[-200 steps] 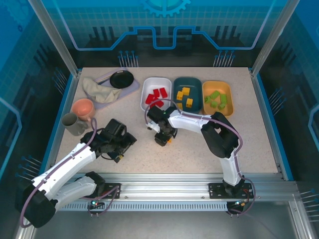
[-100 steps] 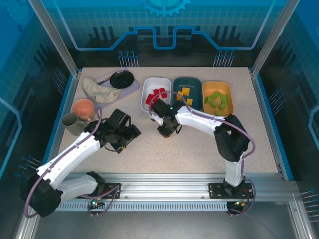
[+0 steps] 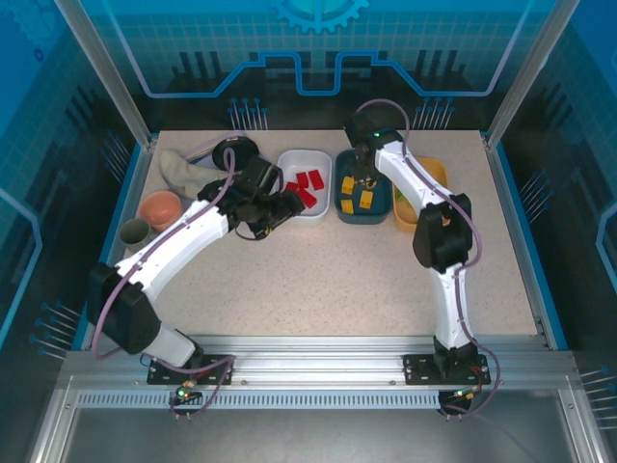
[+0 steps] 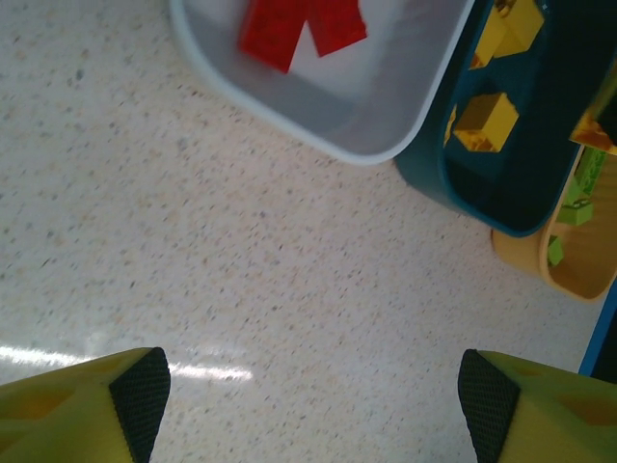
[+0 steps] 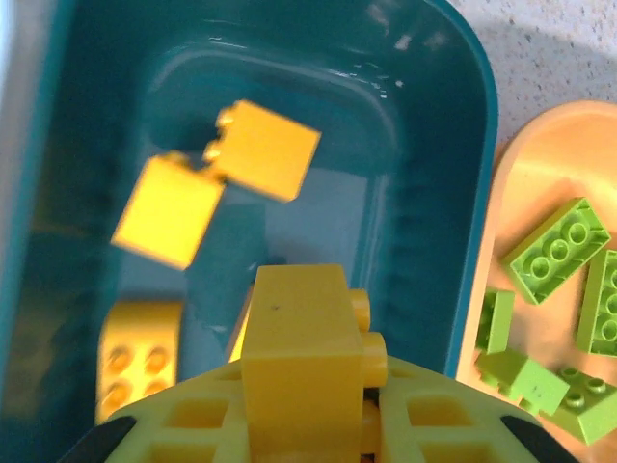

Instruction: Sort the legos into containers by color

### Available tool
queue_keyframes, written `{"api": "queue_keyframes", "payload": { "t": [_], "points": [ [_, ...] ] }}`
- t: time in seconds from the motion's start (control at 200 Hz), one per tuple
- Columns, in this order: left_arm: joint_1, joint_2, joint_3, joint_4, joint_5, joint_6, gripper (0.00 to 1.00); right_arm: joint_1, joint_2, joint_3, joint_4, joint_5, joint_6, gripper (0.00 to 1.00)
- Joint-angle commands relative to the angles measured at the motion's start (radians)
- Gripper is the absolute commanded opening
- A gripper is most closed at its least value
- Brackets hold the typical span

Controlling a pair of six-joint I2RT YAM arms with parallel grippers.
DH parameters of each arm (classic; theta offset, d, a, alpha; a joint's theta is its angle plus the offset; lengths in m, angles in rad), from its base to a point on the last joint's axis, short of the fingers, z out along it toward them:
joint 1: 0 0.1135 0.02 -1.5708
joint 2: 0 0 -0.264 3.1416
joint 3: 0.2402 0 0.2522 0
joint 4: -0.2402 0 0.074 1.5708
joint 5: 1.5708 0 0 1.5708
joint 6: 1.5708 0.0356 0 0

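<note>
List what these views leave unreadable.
Top external: the right arm crosses the orange tray; its green bricks cannot be counted there.
Left wrist: the top edge cuts off the red bricks and white tray.
Right wrist: loose yellow bricks are blurred.

I count three trays: one white tray [image 3: 289,159], one dark teal tray [image 3: 364,216] and one orange tray [image 3: 436,174]. Four yellow bricks [image 5: 265,149] lie in the teal tray, one of them half hidden, and a fifth brick [image 5: 294,338] is pinched in my right gripper [image 5: 308,420]. Five green bricks [image 5: 556,248] lie in the orange tray. The red bricks [image 3: 308,181] look like about four, too small to be sure. There is one pink bowl [image 3: 160,206] and one grey mug [image 3: 133,231].
</note>
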Motion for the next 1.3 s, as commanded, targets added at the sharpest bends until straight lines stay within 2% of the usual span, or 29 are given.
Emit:
{"api": "queue_keyframes", "payload": {
  "t": [0.0,0.115,0.225,0.38,0.455,0.49,0.515,0.555,0.64,0.66,0.68,0.81,0.895,0.95,1.01,1.065,1.15,1.215,1.255,1.295],
  "points": [
    [0.026,0.045,0.072,0.025,0.011,0.061,0.82,-0.026,0.135,0.154,-0.124,0.073,0.047,0.15],
    [0.045,0.070,0.096,0.028,0.024,0.068,0.82,-0.049,0.251,0.295,-0.165,0.087,0.051,0.20],
    [0.052,0.065,0.090,0.024,0.027,0.071,0.82,-0.064,0.305,0.381,-0.199,0.061,0.051,0.37],
    [0.058,0.032,0.042,0.008,0.015,0.071,0.83,-0.034,0.215,0.300,-0.108,0.008,-0.013,0.62],
    [0.067,0.004,0.008,0.005,0.012,0.069,0.86,-0.004,0.152,0.253,-0.072,0.018,-0.048,0.66],
    [0.073,-0.015,-0.014,0.011,0.014,0.070,0.90,0.008,0.129,0.245,-0.074,0.020,-0.051,0.67],
    [0.077,-0.032,-0.033,0.021,0.017,0.074,0.98,0.013,0.107,0.235,-0.075,0.021,-0.046,0.68],
    [0.084,-0.063,-0.063,0.043,0.026,0.084,0.99,0.023,0.057,0.198,-0.064,0.020,-0.033,0.69],
    [0.091,-0.129,-0.108,0.058,0.026,0.125,0.99,0.041,-0.134,-0.005,0.053,0.012,-0.008,0.77],
    [0.091,-0.141,-0.114,0.053,0.023,0.138,0.99,0.045,-0.189,-0.072,0.091,0.012,-0.006,0.91],
    [0.092,-0.155,-0.119,0.043,0.016,0.150,0.99,0.049,-0.245,-0.138,0.133,0.008,-0.004,0.99],
    [0.094,-0.250,-0.163,0.014,-0.009,0.251,0.99,0.087,-0.615,-0.604,0.423,-0.039,-0.044,1.00],
    [0.097,-0.335,-0.233,0.035,-0.039,0.307,0.99,0.116,-0.780,-0.799,0.468,-0.006,-0.066,1.00],
    [0.095,-0.382,-0.267,0.004,-0.121,0.326,0.99,0.119,-0.849,-0.881,0.428,0.073,-0.013,1.00],
    [0.095,-0.421,-0.303,-0.060,-0.295,0.287,0.99,0.112,-0.917,-0.975,0.398,0.181,0.058,1.00],
    [0.095,-0.465,-0.365,-0.071,-0.469,0.268,0.99,0.092,-1.002,-1.099,0.445,0.212,0.081,1.00],
    [0.096,-0.571,-0.557,0.136,-0.578,0.440,0.99,-0.009,-1.175,-1.307,0.623,0.049,0.059,1.00],
    [0.097,-0.642,-0.719,0.343,-0.616,0.600,0.99,-0.038,-1.272,-1.520,0.868,0.053,-0.030,1.00],
    [0.101,-0.674,-0.798,0.429,-0.636,0.647,0.99,-0.038,-1.308,-1.624,1.032,0.073,-0.111,1.00],
    [0.110,-0.695,-0.872,0.510,-0.633,0.693,0.99,-0.043,-1.308,-1.683,1.126,0.067,-0.168,1.00]
  ]
}}
